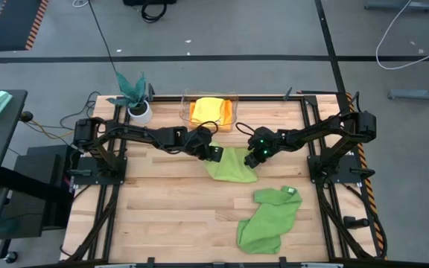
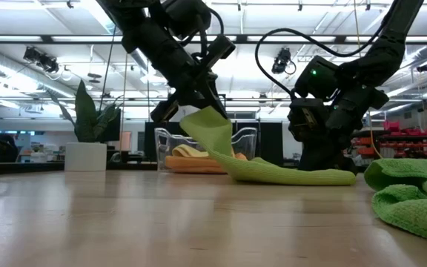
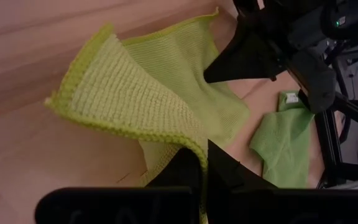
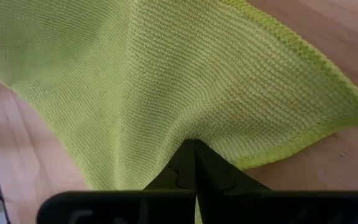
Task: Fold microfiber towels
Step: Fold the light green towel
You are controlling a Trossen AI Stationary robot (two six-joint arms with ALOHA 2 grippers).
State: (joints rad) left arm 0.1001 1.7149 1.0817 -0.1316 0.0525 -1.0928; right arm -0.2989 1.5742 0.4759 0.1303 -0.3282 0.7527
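Lime green towel [image 1: 232, 165] pinched at opposite edges by left end effector [image 1: 216, 152] and right end effector [image 1: 252, 157]; left corner lifted.

A pale wooden desk [image 1: 162, 216] stands on a grey floor [image 1: 222, 30] crossed by dark tape lines and loose cables. A hazard-striped mat [image 1: 13, 22] lies at one corner. Beyond the desk, the open room has a white ceiling with bright strip lights [image 2: 43, 30] and dim shelving behind.
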